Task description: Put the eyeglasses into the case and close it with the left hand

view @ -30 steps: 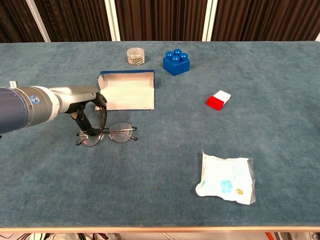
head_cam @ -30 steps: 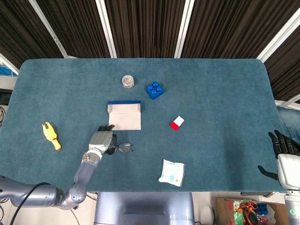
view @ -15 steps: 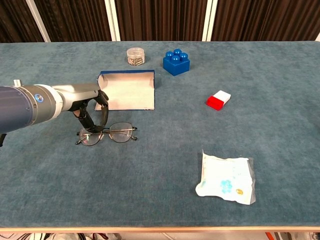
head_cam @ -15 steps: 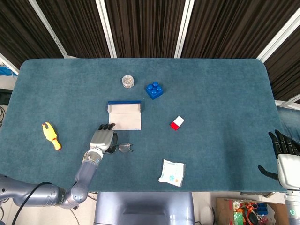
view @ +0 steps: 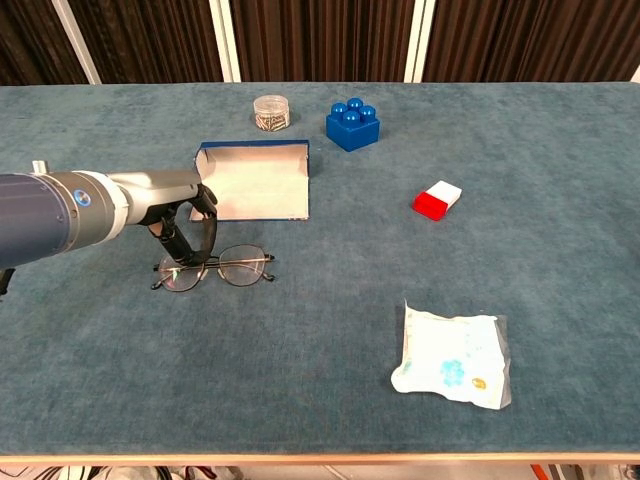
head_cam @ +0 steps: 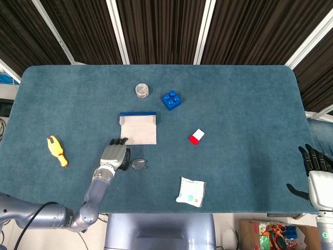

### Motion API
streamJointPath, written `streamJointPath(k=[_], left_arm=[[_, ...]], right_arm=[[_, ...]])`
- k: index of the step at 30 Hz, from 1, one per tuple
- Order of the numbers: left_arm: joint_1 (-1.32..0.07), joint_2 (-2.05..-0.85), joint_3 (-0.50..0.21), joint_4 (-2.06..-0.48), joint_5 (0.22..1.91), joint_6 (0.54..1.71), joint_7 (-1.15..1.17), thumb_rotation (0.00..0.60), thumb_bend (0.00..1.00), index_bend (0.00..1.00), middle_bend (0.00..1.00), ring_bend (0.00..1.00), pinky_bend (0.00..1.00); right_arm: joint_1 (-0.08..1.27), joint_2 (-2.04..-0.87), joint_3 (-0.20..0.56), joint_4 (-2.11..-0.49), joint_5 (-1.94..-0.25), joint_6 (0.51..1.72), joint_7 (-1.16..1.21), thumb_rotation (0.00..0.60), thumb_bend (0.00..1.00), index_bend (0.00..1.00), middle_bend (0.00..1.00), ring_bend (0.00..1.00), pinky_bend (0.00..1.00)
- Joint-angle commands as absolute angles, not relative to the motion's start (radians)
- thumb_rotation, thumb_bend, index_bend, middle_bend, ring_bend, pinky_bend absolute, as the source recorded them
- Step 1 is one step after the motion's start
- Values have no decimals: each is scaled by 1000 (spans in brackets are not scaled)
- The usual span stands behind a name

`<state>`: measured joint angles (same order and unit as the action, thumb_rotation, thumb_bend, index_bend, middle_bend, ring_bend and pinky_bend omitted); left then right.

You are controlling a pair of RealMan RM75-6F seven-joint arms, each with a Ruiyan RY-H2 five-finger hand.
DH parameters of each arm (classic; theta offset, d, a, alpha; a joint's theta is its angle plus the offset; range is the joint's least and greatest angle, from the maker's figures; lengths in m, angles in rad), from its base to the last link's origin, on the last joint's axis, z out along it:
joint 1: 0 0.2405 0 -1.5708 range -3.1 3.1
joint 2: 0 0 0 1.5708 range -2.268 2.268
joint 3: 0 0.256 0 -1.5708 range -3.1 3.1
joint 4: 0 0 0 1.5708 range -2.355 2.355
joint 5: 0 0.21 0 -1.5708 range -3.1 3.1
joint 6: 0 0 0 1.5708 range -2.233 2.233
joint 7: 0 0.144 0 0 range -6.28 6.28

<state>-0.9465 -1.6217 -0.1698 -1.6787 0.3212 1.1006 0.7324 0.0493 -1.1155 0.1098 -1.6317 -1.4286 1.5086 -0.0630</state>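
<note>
Thin-rimmed eyeglasses (head_cam: 138, 164) (view: 230, 268) lie on the teal table, just in front of the open case (head_cam: 138, 129) (view: 258, 182), which is blue outside with a pale lining and lies flat. My left hand (head_cam: 115, 155) (view: 185, 225) reaches down over the left end of the glasses. Its curled fingertips are at the top of the left rim, near the bridge, and the glasses still rest on the cloth. My right hand (head_cam: 315, 172) hangs off the table's right edge, fingers apart, holding nothing.
A small clear jar (head_cam: 142, 90) and a blue toy brick (head_cam: 171, 100) stand behind the case. To the right lies a red and white block (head_cam: 196, 137), and a white packet (head_cam: 191, 191) sits near the front edge. A yellow toy (head_cam: 56, 151) lies at the left.
My left hand has hardly moved and its fingers are about as open as before. The glasses have barely moved. The right hand is still.
</note>
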Motion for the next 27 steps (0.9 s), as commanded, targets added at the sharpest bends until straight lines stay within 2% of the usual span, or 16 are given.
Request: streamJointPath(k=[1, 27], left_arm=[[-947, -1621, -170, -1684, 320, 1101, 732, 600, 369, 543, 61, 0, 0], [-956, -1635, -166, -1686, 317, 1131, 766, 600, 349, 545, 60, 0, 0]], right_arm=[[49, -1115, 111, -1632, -1427, 1509, -62, 600, 14, 19, 0, 81, 224], [50, -1117, 113, -1629, -1426, 1512, -70, 600, 19, 19, 0, 81, 225]])
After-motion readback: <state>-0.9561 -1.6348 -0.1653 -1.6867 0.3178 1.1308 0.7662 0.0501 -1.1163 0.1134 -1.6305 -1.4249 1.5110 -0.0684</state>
